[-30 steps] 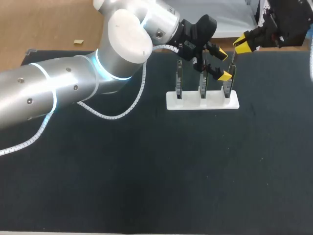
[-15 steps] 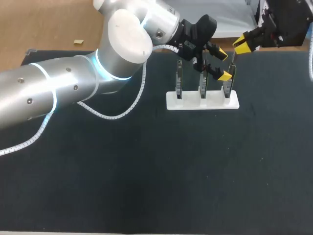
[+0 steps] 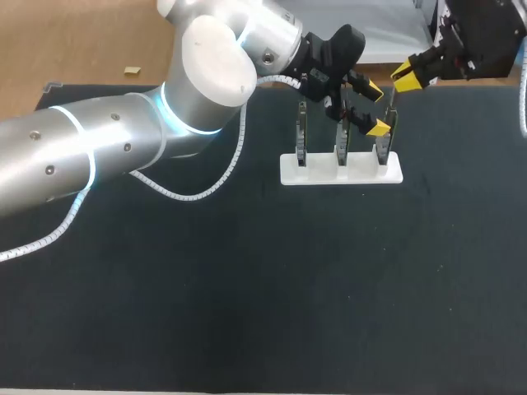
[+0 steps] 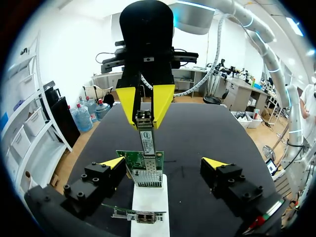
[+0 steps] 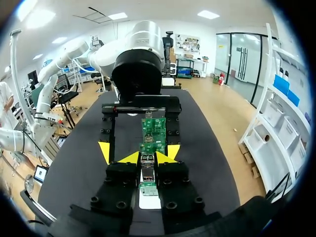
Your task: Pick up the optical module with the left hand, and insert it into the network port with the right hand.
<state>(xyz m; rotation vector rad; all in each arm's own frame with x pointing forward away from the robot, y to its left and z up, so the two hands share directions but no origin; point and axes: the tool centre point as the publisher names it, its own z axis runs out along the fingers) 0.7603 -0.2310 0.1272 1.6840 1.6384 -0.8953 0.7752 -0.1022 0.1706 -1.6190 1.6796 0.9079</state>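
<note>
The module (image 4: 146,137) hangs upright, pinched at its upper end between the yellow tips of the right tool (image 4: 144,106), which is clenched on it. Its lower end sits right at the top edge of the green card (image 4: 145,167). That card stands upright at the right end of the white stand (image 3: 317,170), with two more cards (image 3: 301,140) beside it. The left tool (image 4: 163,163) is released, its fingers spread wide on either side of the green card. The stand rests on the dark worktop (image 3: 247,288).
</note>
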